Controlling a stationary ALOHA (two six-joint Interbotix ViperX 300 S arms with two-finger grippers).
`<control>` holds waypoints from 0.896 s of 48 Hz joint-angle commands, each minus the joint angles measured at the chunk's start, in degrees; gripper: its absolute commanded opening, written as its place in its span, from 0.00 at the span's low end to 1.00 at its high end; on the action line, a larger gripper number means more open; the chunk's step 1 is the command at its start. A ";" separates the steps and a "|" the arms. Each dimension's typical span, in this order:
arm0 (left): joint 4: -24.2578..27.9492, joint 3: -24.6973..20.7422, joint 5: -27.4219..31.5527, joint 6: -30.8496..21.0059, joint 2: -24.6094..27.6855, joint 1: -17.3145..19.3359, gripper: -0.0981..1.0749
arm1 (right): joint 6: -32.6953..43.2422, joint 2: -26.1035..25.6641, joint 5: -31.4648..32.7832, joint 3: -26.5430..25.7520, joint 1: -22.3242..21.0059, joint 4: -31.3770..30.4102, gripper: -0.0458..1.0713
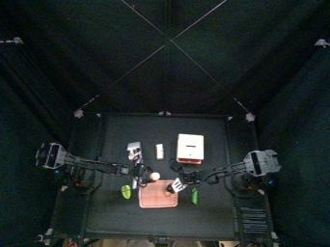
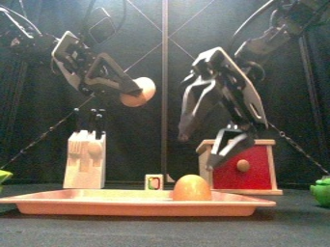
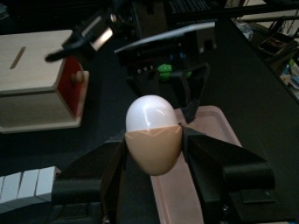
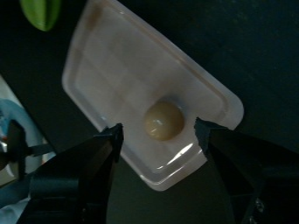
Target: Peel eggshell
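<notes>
Right now I'm holding the half-peeled egg [image 3: 153,131] up in the left claw [image 3: 156,162], clamped around its remaining eggshell [image 3: 155,150], while the right claw [image 4: 159,140] is hanging wide open and empty over a peeled-off cap [image 4: 160,120] lying on the pink board [image 4: 117,61].

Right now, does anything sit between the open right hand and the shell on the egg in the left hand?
Nothing visible does. The tan eggshell cups the lower half of the white egg clamped in the left hand. The right hand hangs open beside it, with only air between. A roundish tan piece lies lower, on the pink plastic tray.
</notes>
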 commanded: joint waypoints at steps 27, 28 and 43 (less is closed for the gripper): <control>0.18 -1.67 -0.35 -0.09 -0.18 -0.09 0.53 | -0.62 -10.81 -14.94 2.37 -3.08 -3.25 0.90; 0.18 -1.67 -0.35 0.00 -0.18 -0.09 0.53 | -0.62 -10.90 -15.91 2.46 -3.08 -3.34 0.90; 0.18 -1.76 -0.35 0.00 -0.18 -0.18 0.53 | -0.09 -9.84 -21.80 2.90 -4.39 -4.57 0.90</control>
